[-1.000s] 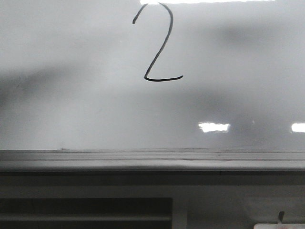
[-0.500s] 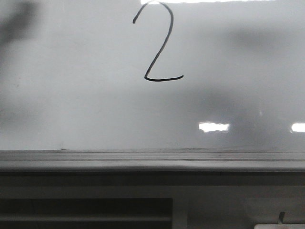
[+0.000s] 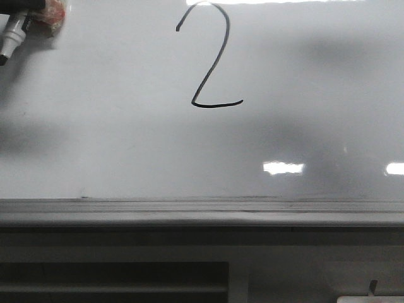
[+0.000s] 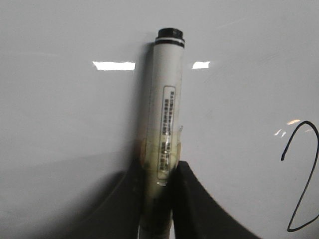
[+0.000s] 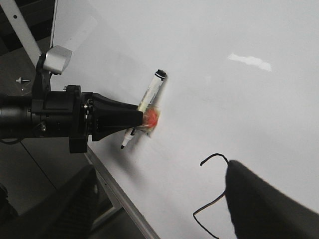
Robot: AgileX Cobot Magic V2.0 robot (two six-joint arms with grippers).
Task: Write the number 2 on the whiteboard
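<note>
A black number 2 (image 3: 214,106) stands on the glossy whiteboard (image 3: 113,126), top centre in the front view. It also shows in the left wrist view (image 4: 289,228) and the right wrist view (image 5: 209,205). My left gripper (image 4: 162,181) is shut on a white marker (image 4: 167,109), well to the left of the numeral. In the front view the marker (image 3: 11,35) and the left gripper (image 3: 31,6) peek in at the top left corner. The right wrist view shows the left gripper (image 5: 142,119) from the side. My right gripper (image 5: 159,219) is open and empty near the numeral.
A grey ledge (image 3: 202,211) runs along the whiteboard's lower edge. Below it is a dark slatted panel (image 3: 113,281). A small white object (image 3: 372,298) sits at the bottom right.
My left gripper with the marker has come into the front view at the top left, where only its shadow showed before. The numeral is unchanged.
</note>
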